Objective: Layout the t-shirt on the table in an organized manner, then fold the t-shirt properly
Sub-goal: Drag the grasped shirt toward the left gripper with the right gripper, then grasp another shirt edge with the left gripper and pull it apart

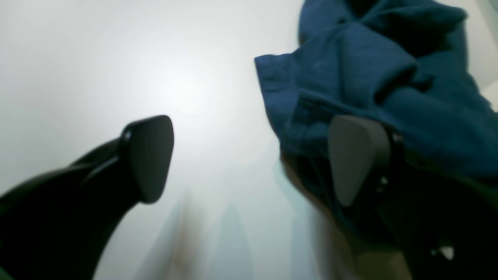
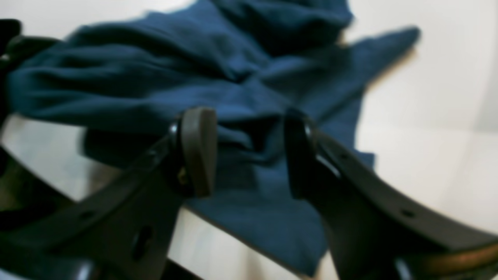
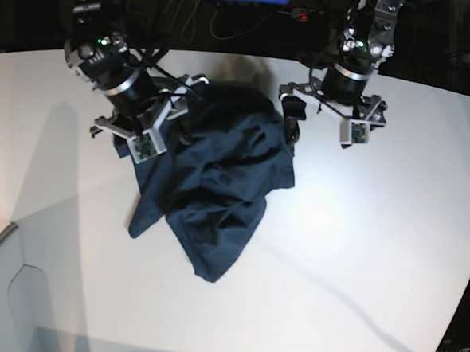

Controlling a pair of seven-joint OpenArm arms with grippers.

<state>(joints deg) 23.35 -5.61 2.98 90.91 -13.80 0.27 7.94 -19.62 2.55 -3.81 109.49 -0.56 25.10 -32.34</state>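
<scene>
On the white table [image 3: 358,247], toward its far middle, the navy t-shirt [image 3: 211,182] lies crumpled in a loose heap, not yet spread. Both arms hang over its far edge. The left pincer [image 1: 249,163] stands wide apart beside the cloth, one pad against a fold but gripping nothing. The right pincer [image 2: 249,151] is also apart, hovering above the fabric without clamping it. Laying out seems the step in hand; next, each pincer likely needs to find a hem or shoulder and pull outward.
</scene>
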